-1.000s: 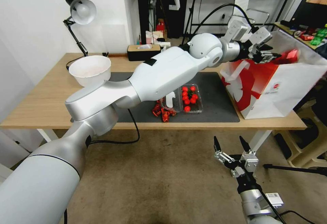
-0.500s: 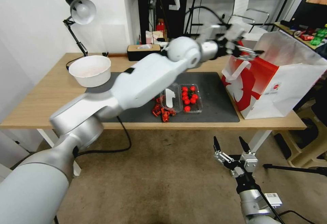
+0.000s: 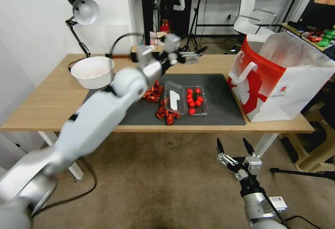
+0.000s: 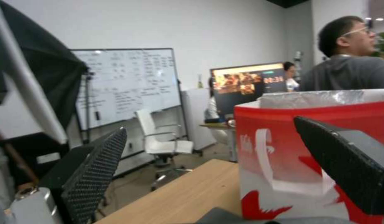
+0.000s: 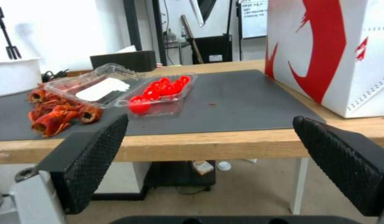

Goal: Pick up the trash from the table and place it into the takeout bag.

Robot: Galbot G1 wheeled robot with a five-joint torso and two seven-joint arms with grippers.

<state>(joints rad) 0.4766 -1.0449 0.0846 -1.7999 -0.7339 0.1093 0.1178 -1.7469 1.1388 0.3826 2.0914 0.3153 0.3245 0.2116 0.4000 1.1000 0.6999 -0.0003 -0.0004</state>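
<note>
On the table [image 3: 42, 107], red crayfish shells [image 3: 153, 92] [image 5: 55, 115] lie on the dark mat [image 3: 223, 100] beside an open clear clamshell [image 3: 176, 98] [image 5: 101, 87] of red cherry tomatoes [image 3: 193, 96] [image 5: 163, 89]. A white bowl [image 3: 92, 71] stands at the back left. The takeout bag [image 3: 279, 82] [image 4: 300, 168] [image 5: 333, 53], red and white, stands open at the right end. My left gripper [image 3: 197, 54] [image 4: 208, 127] hovers open and empty above the mat's back edge, facing the bag. Below the table's front edge, my right gripper [image 3: 234, 149] [image 5: 210, 120] hangs open.
A desk lamp [image 3: 82, 11] stands at the table's back left corner and a dark box [image 5: 123, 59] sits behind the mat. A white chair [image 3: 253, 16] and stands fill the room behind. Bare floor lies in front of the table.
My left arm has swung left, away from the bag's mouth, to above the mat's back edge. The shells it covered now show. The right arm has barely moved.
</note>
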